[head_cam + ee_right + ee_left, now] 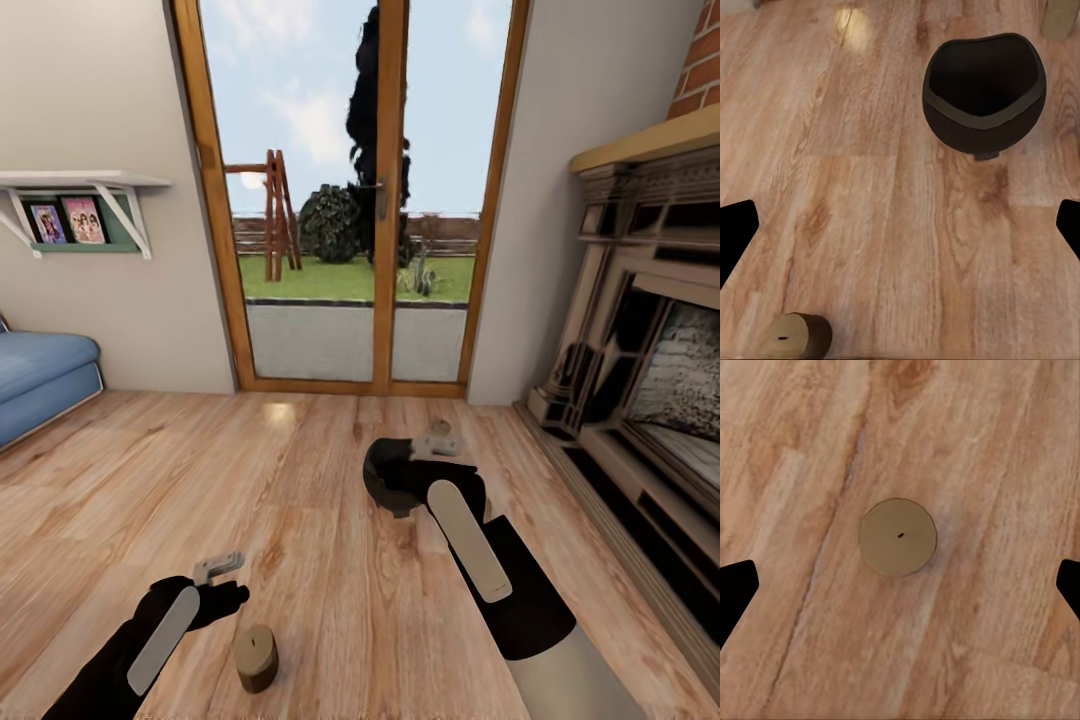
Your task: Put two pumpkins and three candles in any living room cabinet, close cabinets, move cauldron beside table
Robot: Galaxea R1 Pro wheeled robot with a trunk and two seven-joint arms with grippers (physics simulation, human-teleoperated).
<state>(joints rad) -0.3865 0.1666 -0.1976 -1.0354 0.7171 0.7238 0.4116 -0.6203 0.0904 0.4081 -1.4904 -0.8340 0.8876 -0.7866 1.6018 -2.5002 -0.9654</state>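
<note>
Left gripper [222,568] hangs spread apart above a candle [257,656] standing upright on the floor [300,500], directly beneath it. Right gripper [440,440], apparently apart too, hovers by the cauldron [392,480], farther off.

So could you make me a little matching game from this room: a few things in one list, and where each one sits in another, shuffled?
Things:
1. candle
2. cauldron
3. fireplace
4. picture shelf

Places:
A. on the wall above the blue sofa
B. along the room's right side
C. on the floor by the left gripper
D. on the floor under the right arm's wrist, in front of the glass door

Pairs: 1-C, 2-D, 3-B, 4-A
</note>
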